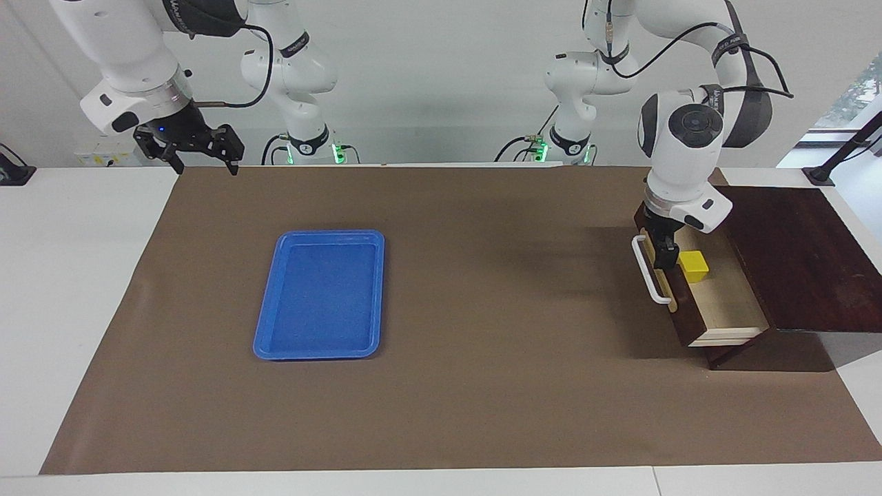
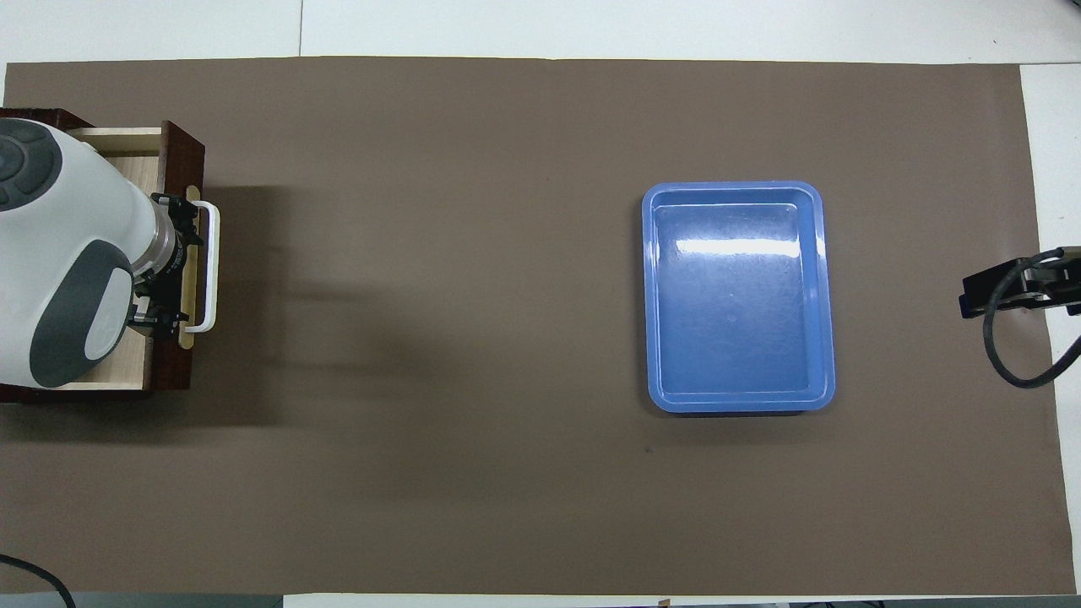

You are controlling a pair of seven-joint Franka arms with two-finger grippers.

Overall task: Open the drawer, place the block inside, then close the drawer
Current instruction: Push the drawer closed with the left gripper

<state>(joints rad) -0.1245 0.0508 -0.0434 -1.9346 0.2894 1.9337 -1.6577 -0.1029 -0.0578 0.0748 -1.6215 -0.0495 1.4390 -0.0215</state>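
At the left arm's end of the table, the drawer point(image 1: 716, 296) stands pulled out of its dark wooden box point(image 1: 799, 255), the yellow block point(image 1: 693, 266) already resting on its pale floor, close to the drawer front. Our left gripper point(image 1: 665, 256) hangs low just inside that front, beside the block and next to the white bar handle point(image 1: 651, 269); its fingers are parted wide, but we cannot tell whether they touch anything. Our right gripper point(image 1: 200, 153) waits in the air above the edge of the brown mat point(image 1: 448, 386) at the right arm's end, fingers spread and holding nothing.

We judge the block small, light and rigid, unlikely to shift much as the drawer slides. The drawer looks stiff wood; the bar handle or the flat front panel offers the natural purchase for closing it. The mat in front of the drawer lies open, with the blue tray point(image 1: 265, 331) well apart, so only the block near the gripper wants care.
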